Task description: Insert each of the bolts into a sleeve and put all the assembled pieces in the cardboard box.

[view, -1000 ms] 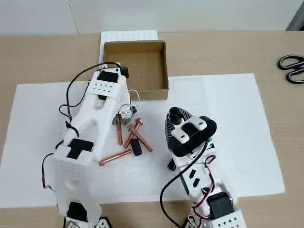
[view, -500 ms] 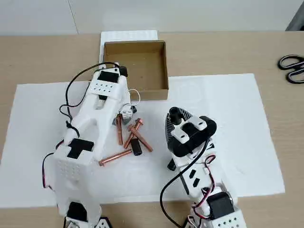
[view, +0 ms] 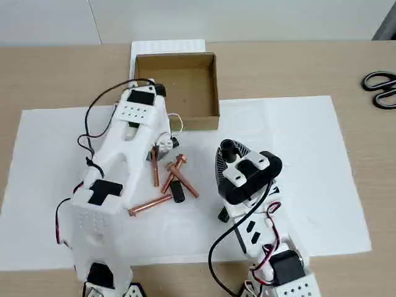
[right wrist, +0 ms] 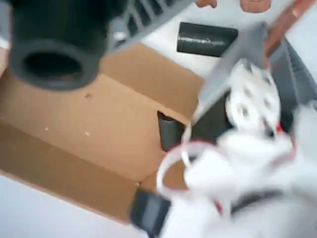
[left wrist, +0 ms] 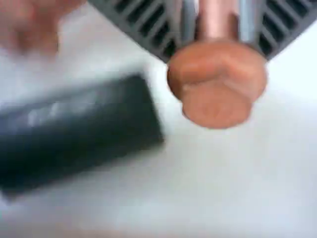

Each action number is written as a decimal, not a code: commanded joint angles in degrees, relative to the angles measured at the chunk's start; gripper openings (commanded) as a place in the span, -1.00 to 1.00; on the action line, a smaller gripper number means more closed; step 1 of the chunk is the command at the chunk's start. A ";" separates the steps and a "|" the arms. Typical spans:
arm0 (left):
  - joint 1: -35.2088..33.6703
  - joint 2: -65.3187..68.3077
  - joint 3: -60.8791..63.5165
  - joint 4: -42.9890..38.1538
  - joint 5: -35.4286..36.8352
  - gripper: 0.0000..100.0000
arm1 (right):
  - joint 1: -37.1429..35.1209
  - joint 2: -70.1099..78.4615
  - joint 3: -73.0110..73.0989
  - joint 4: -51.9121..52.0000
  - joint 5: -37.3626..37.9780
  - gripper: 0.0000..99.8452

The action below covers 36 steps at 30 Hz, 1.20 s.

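Observation:
My left gripper [view: 163, 146] is shut on a copper bolt [left wrist: 216, 84]; the bolt's head sticks out past the grey fingers [left wrist: 138, 20], low over the white paper. A black sleeve [left wrist: 74, 134] lies on the paper close beside that head. In the high view several loose copper bolts [view: 185, 184] and a black sleeve [view: 178, 192] lie between the two arms. My right gripper [view: 230, 156] is shut on another black sleeve [right wrist: 52, 54], held with its open end outward. The cardboard box [view: 176, 86] stands behind the left arm.
A white paper sheet [view: 297, 154] covers the middle of the wooden table. Scissors [view: 380, 90] lie at the far right edge. The left arm's cables [view: 93, 130] loop out to its side. A white pad [view: 167, 46] sits under the box's far edge.
My left gripper has shifted slightly toward the box. The right arm and the loose bolts have not moved.

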 commanded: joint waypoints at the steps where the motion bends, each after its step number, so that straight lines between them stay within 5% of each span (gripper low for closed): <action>1: -0.35 -7.21 -6.11 6.07 0.70 -0.99 | -0.22 -1.01 -0.53 0.31 0.09 -0.99; 10: -3.60 -22.15 -6.02 7.74 0.62 -0.99 | -2.33 -1.10 -0.88 -0.66 0.35 -0.99; 17: -3.52 -39.38 -0.48 7.56 0.18 -0.99 | -3.47 -0.92 -0.70 -12.09 0.53 -0.99; 24: -5.45 -53.45 7.96 -2.02 -0.88 -0.99 | -3.74 -1.10 3.16 -13.49 7.30 -0.99; 36: -4.92 -68.75 27.38 -21.45 -0.62 -0.99 | -3.74 -1.10 5.10 -23.16 7.38 -0.99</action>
